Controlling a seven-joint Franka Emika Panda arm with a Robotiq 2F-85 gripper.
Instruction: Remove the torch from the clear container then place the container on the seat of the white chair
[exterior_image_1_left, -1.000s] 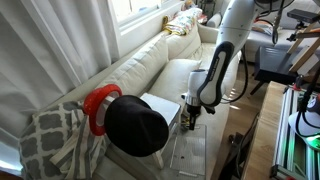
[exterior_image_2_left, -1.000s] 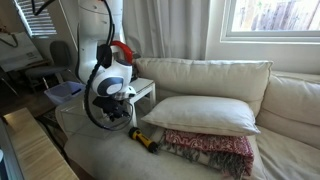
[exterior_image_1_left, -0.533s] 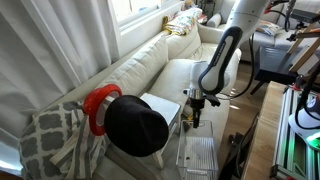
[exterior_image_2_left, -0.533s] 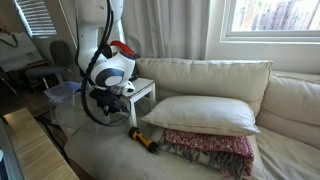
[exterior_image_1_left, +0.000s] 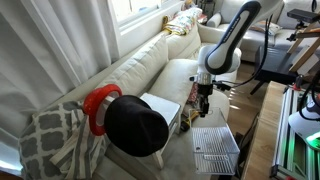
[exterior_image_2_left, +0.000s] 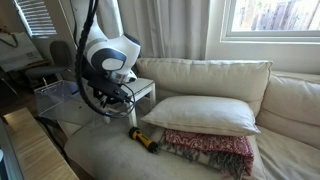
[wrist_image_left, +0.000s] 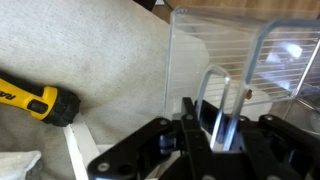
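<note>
White chair (exterior_image_1_left: 160, 60): cream-white, sofa-like, thick padded cushions; runs from lower left to upper centre in an exterior view, spans the right two-thirds of an exterior view (exterior_image_2_left: 205, 75); seat fabric fills the upper left of the wrist view (wrist_image_left: 90, 45).
Robot arm (exterior_image_1_left: 228, 40): white, enters from the upper right and bends downward; stands at upper left in an exterior view (exterior_image_2_left: 105, 50).
Pillow (exterior_image_2_left: 205, 112): cream, lies flat at centre right of the seat, resting on the patterned blanket.
Patterned blanket (exterior_image_2_left: 210, 150): red and grey, folded, at lower right of centre, partly under the pillow.
Black round object (exterior_image_1_left: 135, 125): close foreground, lower centre-left, touching a red ring (exterior_image_1_left: 97, 108); nature unclear.
Clear container (exterior_image_1_left: 216, 150): transparent box, hangs tilted below the gripper at lower right, ribbed face toward the camera, off the seat; only faint edges at the left of an exterior view (exterior_image_2_left: 55, 100); fills the upper right of the wrist view (wrist_image_left: 240, 50).
Side table (exterior_image_1_left: 162, 108): white, on the chair's seat; left of centre in an exterior view (exterior_image_2_left: 147, 90).
Gripper (exterior_image_1_left: 203, 100): points down; in the wrist view (wrist_image_left: 218, 110) clamped shut on one thin wall of the clear container.
Torch (exterior_image_2_left: 143, 140): yellow body, black parts, lies on the chair seat just beside the blanket, outside the container; at the left edge of the wrist view (wrist_image_left: 35, 100).
</note>
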